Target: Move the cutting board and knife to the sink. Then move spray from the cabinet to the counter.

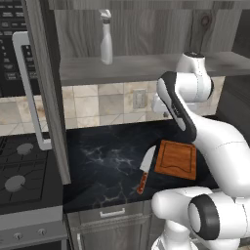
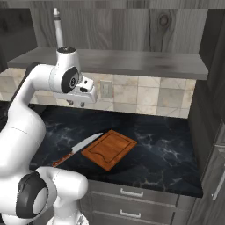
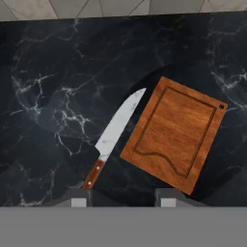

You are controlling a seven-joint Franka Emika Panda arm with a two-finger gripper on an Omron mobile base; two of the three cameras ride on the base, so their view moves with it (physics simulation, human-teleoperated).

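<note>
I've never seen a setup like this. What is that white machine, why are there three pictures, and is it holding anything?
It's a white robot arm in a simulated kitchen. Two pictures come from cameras behind it, left and right; the third looks down from its hand. On the black counter lie a wooden cutting board and a knife, side by side. A spray bottle stands on the open cabinet's shelf. The hand hangs above the board, fingers apart, holding nothing.

I log a reddish-brown grooved cutting board [image 3: 174, 133] lying flat on the black marble-look counter [image 3: 48, 96]. The knife [image 3: 112, 136], silver blade and wooden handle, lies just beside it, tip near its corner. The pale spray [image 1: 106, 37] stands upright on the open grey cabinet's [image 1: 141, 66] shelf.
</note>
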